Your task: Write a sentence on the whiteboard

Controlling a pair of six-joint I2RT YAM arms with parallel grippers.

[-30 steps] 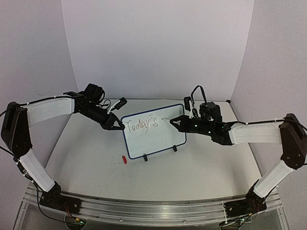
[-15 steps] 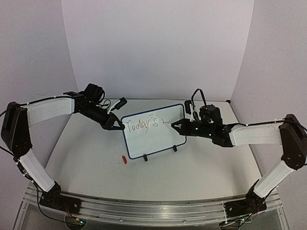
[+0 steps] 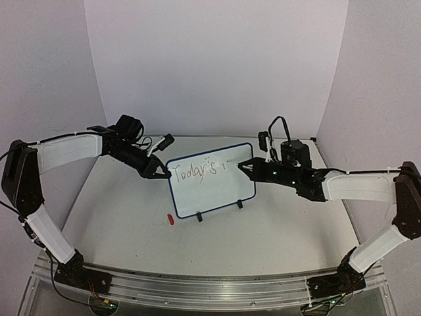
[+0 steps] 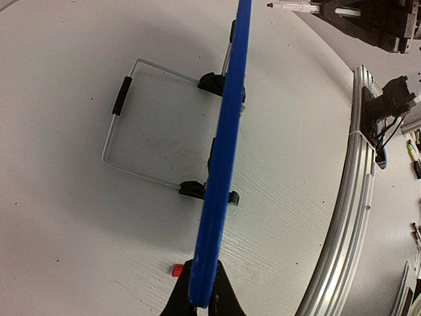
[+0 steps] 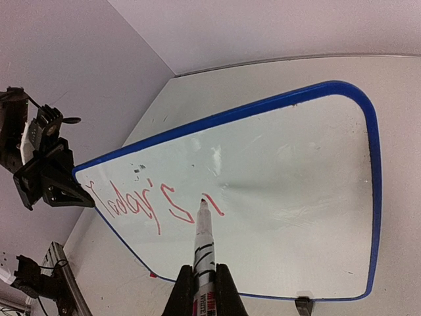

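The whiteboard (image 3: 210,187) stands tilted at the table's middle on two black feet, with a blue frame. The sentence (image 3: 195,172) reads "Today's" in red along the top line, followed by one short stroke (image 5: 213,205). My left gripper (image 3: 160,172) is shut on the board's left edge; the left wrist view shows the blue frame (image 4: 223,151) edge-on between its fingers (image 4: 178,301). My right gripper (image 3: 243,166) is shut on a red whiteboard marker (image 5: 204,253), whose tip sits by the upper end of that short stroke.
A small red marker cap (image 3: 169,219) lies on the table in front of the board's lower left corner. A wire stand (image 4: 125,135) props the board from behind. An aluminium rail (image 3: 210,284) runs along the near table edge.
The right gripper has drawn a short stroke after "Today's" and shifted slightly right and up. The left gripper and the board have stayed where they were.
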